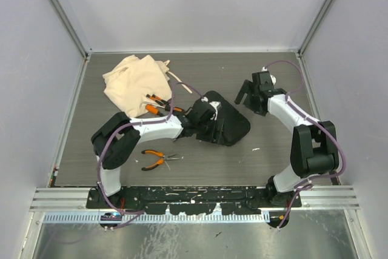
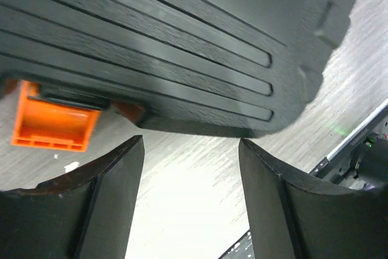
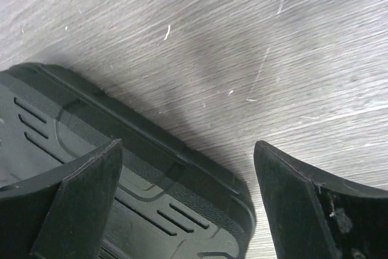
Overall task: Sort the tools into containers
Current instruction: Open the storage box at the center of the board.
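Left wrist view: left fingers [image 2: 103, 204], spread empty, face the orange latch [image 2: 51, 124] on the tool case [image 2: 157, 40], likely for unlatching; right fingers [image 3: 79, 204] likewise spread.

A grey wood-grain table [image 1: 267, 168] fills a booth closed by plain pale walls [image 1: 194, 4] at the back and both sides, with aluminium posts [image 1: 60, 10] at the back corners. An aluminium rail [image 1: 60, 197] runs along the table's near edge, and below it lies a brushed metal sheet [image 1: 182, 241]. The light is even and soft, casting only faint shadows.
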Controlling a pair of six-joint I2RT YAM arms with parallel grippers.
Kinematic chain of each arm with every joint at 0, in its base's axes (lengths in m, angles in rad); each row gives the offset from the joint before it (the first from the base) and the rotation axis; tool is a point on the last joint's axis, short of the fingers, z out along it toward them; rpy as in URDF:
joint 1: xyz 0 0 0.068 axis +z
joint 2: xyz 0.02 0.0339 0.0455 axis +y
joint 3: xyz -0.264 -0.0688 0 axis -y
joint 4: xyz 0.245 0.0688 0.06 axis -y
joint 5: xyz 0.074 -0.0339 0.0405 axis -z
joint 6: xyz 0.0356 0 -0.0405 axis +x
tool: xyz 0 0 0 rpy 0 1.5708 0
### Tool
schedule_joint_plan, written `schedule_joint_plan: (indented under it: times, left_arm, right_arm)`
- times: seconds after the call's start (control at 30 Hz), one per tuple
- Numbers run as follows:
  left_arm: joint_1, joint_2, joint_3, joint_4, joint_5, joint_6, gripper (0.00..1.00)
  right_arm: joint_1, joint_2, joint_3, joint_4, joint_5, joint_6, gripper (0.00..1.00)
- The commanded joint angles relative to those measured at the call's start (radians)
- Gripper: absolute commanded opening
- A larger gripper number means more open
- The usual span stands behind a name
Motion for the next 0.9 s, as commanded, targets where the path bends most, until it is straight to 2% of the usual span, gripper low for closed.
schedule_joint_plan:
  times: [0.0,0.13,0.23,0.37,0.47,0.57,0.7,0.87]
  left_arm:
    - [-0.011,-0.089,-0.017,0.014,-0.052,0.024,0.67]
    - [-0.01,-0.227,-0.118,0.006,-0.13,0.055,0.7]
    - [0.012,-0.318,-0.201,0.013,-0.175,0.047,0.7]
    - [0.122,-0.387,-0.334,0.12,-0.106,-0.015,0.66]
    - [0.188,-0.394,-0.387,0.191,-0.027,-0.042,0.58]
    - [0.209,-0.381,-0.403,0.239,0.002,-0.044,0.56]
    - [0.227,-0.328,-0.424,0.359,0.071,-0.088,0.51]
    - [0.225,-0.266,-0.401,0.427,0.107,-0.033,0.54]
  right_arm:
    - [-0.04,-0.092,0.059,-0.017,0.043,-0.06,0.93]
    - [-0.041,-0.19,0.049,-0.023,0.043,-0.095,0.93]
    - [-0.04,-0.253,0.012,0.013,-0.023,-0.129,0.93]
    - [-0.002,-0.304,-0.014,0.044,-0.096,-0.183,0.93]
    - [0.078,-0.308,0.0,0.03,-0.047,-0.221,0.93]
    - [0.156,-0.293,0.023,0.004,0.016,-0.242,0.93]
    - [0.221,-0.271,0.016,0.012,0.018,-0.244,0.93]
    - [0.236,-0.235,-0.011,0.015,0.029,-0.211,0.92]
